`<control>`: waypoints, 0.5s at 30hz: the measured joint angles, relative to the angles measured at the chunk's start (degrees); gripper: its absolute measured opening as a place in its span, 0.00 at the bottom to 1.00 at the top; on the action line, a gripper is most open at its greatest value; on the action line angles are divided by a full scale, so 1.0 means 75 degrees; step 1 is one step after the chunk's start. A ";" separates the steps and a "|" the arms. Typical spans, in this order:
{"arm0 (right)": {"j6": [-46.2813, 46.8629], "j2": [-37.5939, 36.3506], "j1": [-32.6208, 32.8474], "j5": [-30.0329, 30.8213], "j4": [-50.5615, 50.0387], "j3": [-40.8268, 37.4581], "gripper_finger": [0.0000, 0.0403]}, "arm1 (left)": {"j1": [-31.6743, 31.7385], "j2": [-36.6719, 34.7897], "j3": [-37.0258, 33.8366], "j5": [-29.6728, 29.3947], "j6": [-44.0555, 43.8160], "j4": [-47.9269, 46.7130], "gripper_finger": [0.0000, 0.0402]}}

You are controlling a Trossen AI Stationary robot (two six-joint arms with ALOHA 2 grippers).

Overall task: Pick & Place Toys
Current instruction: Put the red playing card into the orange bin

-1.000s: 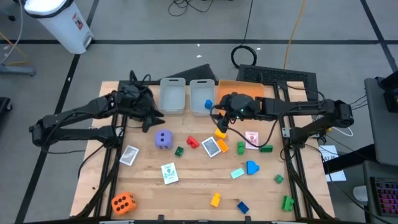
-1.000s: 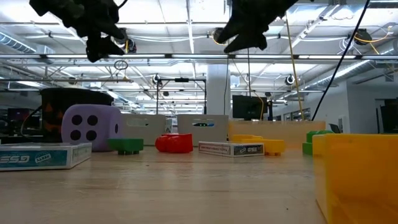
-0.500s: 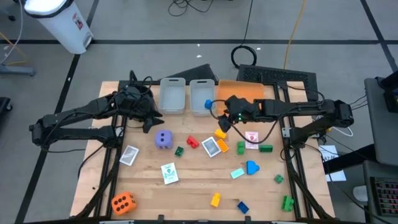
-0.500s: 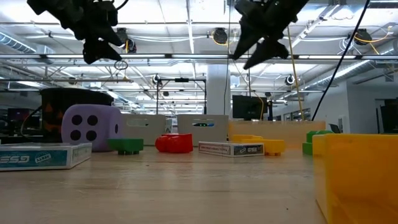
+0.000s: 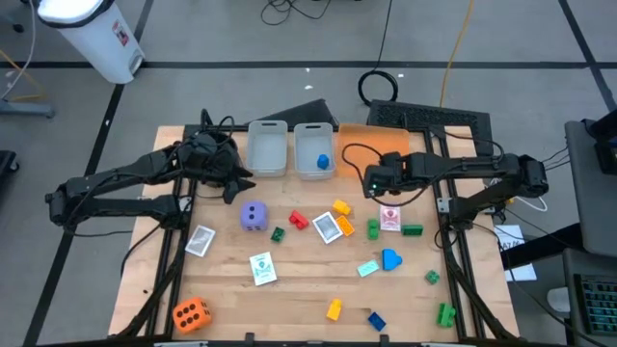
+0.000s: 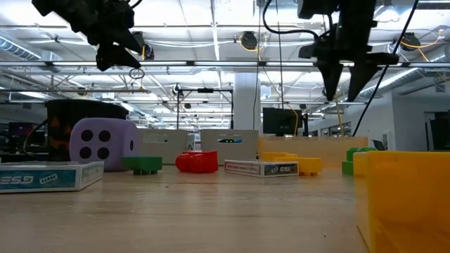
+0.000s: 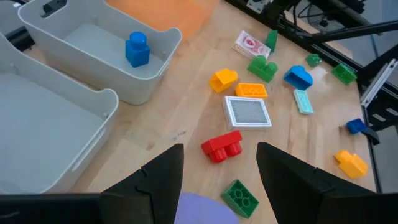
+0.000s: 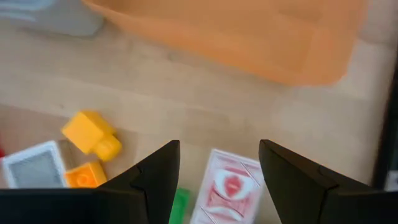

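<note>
Red-backed card (image 8: 225, 188), long axis toward hand (image 8: 219, 171)

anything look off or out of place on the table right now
Nothing looks spilled or damaged. The toys lie scattered loose on the wood, as expected mid-sort; only one blue brick sits in the right grey bin. Both the left pincer and the right pincer hang open and empty.

We are in an open lab hall (industrial in look), with ceiling pipes (image 6: 211, 65), monitors (image 6: 281, 121) and floor cables (image 5: 381, 85).
</note>
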 joint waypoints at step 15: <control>0.0404 -0.0003 0.0504 -0.0314 -0.0079 -0.0766 0.53 | 0.0000 0.0000 0.0000 -0.0127 0.0128 -0.0006 0.53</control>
